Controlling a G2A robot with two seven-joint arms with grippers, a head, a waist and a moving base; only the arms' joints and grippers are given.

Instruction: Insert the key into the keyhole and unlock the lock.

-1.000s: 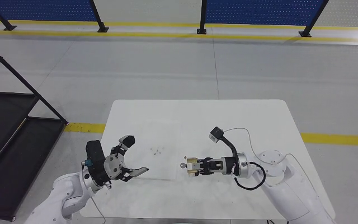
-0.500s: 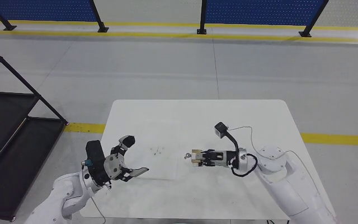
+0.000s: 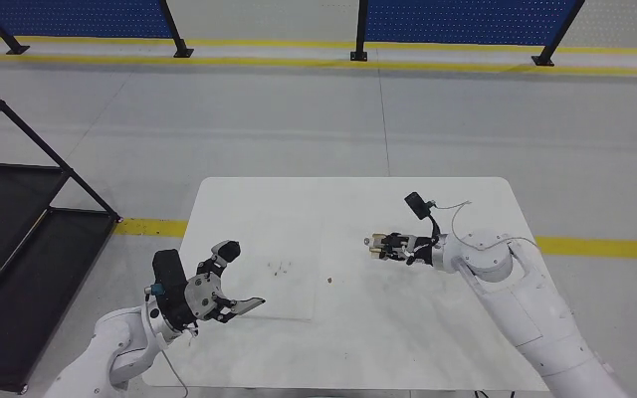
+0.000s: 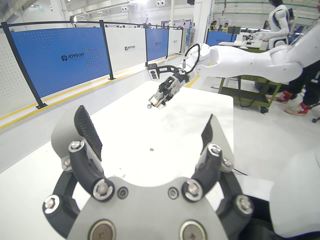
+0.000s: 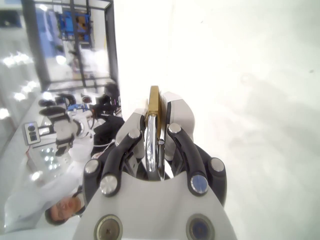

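Note:
My right gripper (image 3: 379, 244) is shut on a brass padlock (image 5: 154, 95), held over the right half of the white table (image 3: 299, 204). The chrome shackle (image 5: 151, 141) points back between the fingers. From the left wrist view the padlock (image 4: 160, 99) hangs above the table in that gripper (image 4: 157, 101), and a small silver key (image 4: 149, 106) sticks out of its lower end. My left gripper (image 3: 242, 276) stays near the table's front left corner. Its fingers (image 4: 88, 131) are spread wide with nothing between them.
A small brown speck (image 4: 151, 149) and a few faint marks (image 3: 282, 267) lie on the table between the arms. A black rack (image 3: 45, 229) stands on the floor left of the table. Blue barrier panels (image 3: 80, 18) line the far side.
The right arm has carried the padlock with the key from the table's front middle down and toward the far side, slightly right. The left arm has not moved.

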